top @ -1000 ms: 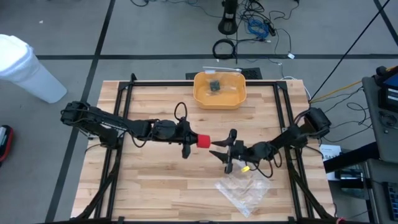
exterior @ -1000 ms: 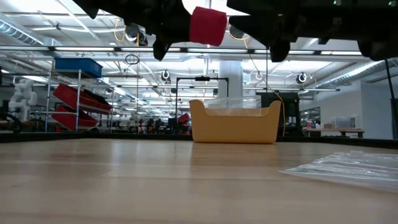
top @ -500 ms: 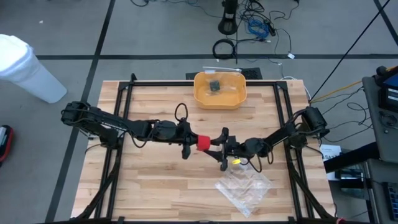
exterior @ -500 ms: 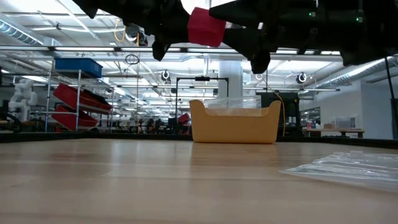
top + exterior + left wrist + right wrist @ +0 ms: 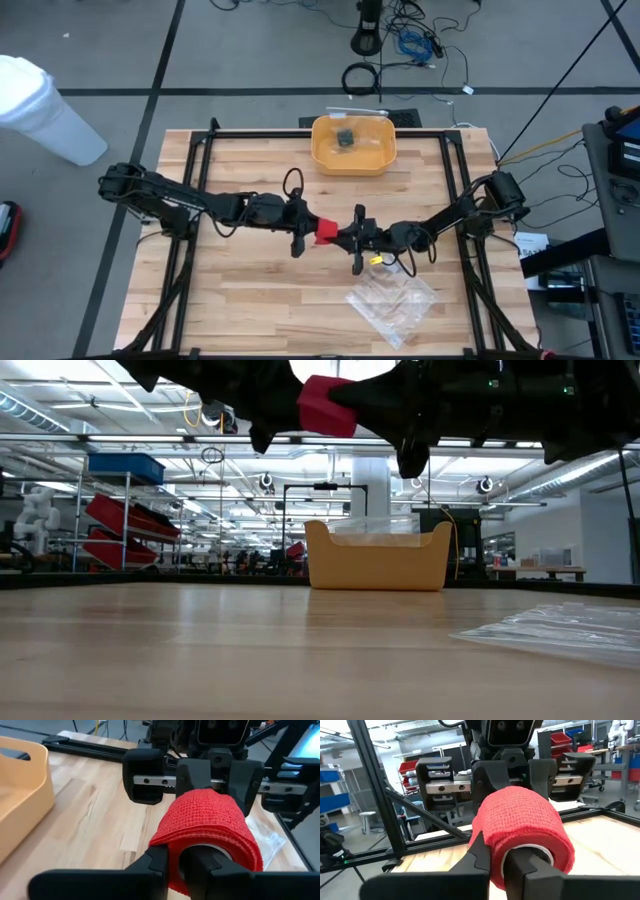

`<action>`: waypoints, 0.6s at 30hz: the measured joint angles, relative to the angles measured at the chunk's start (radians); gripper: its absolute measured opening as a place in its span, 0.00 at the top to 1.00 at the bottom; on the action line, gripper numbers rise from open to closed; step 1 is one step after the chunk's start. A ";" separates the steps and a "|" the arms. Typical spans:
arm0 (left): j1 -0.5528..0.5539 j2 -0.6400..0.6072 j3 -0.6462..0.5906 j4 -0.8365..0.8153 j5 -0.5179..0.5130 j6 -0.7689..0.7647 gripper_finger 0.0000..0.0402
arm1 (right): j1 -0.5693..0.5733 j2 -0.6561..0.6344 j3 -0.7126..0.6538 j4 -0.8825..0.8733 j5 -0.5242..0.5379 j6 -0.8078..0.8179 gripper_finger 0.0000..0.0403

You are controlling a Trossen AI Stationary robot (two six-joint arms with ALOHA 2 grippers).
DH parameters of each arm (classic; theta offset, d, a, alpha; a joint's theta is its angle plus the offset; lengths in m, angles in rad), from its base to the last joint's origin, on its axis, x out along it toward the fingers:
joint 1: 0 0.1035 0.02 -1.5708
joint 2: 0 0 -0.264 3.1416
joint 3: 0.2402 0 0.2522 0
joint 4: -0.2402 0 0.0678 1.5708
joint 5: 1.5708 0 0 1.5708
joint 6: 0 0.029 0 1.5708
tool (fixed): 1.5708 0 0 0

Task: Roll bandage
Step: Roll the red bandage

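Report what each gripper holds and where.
Both hold the red bandage roll in the air, one at each end: left gripper and right gripper, each with jaws closed on the roll's end.

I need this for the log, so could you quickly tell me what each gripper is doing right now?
Left gripper: shut on the red bandage roll, held above the table.
Right gripper: also shut on the roll's other end.

Wooden table (image 5: 250,290), yellow bin (image 5: 353,145), plastic bag (image 5: 392,304)

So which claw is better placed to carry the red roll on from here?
Probably the right claw: its wrist view shows the bandage clamped between its fingers above the table. The left claw has closed in around the roll's far end, grip unclear.
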 joint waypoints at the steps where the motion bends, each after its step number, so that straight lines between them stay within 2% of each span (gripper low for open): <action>1: 0.001 0.000 0.000 0.001 0.000 0.011 0.87 | 0.000 0.000 0.000 0.000 0.002 0.001 0.98; 6: 0.000 0.000 0.000 0.000 0.003 0.100 0.73 | 0.000 0.000 0.000 -0.001 -0.015 0.015 0.98; 12: -0.002 -0.012 0.000 -0.013 0.019 0.121 0.55 | 0.013 0.000 0.000 0.000 -0.044 0.017 0.98; 18: 0.000 -0.097 0.001 -0.151 0.000 0.184 0.50 | 0.023 -0.001 -0.014 -0.011 -0.004 0.004 0.98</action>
